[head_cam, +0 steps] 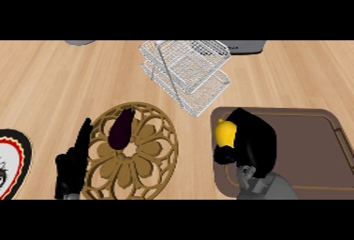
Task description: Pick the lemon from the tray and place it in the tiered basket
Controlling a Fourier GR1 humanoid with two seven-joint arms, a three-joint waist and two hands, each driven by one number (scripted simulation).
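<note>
Against the left side of the robot's right hand (252, 140) sits the lemon (224, 132), a bright yellow fruit at the left end of the dark brown tray (311, 154). The black hand is curled round the lemon from the right and from above, thumb below it, so only the fruit's left face shows; it appears to be grasping the lemon, though whether the fruit has left the tray floor cannot be told. The lemon's long axis runs roughly away from the robot, its pointed tip at the far end.

Beyond the hand and slightly to its left stands the tiered basket (190, 70), a silver wire frame with its baskets leaning toward the tray. The coming move would therefore carry the lemon forward and a little leftward.

Well to the left of the working hand, the left hand (71, 164) rests with fingers straight, pointing away from the robot, beside a round gold trivet (138, 159) that carries a dark purple eggplant (121, 129). The two hands are about equally near.
</note>
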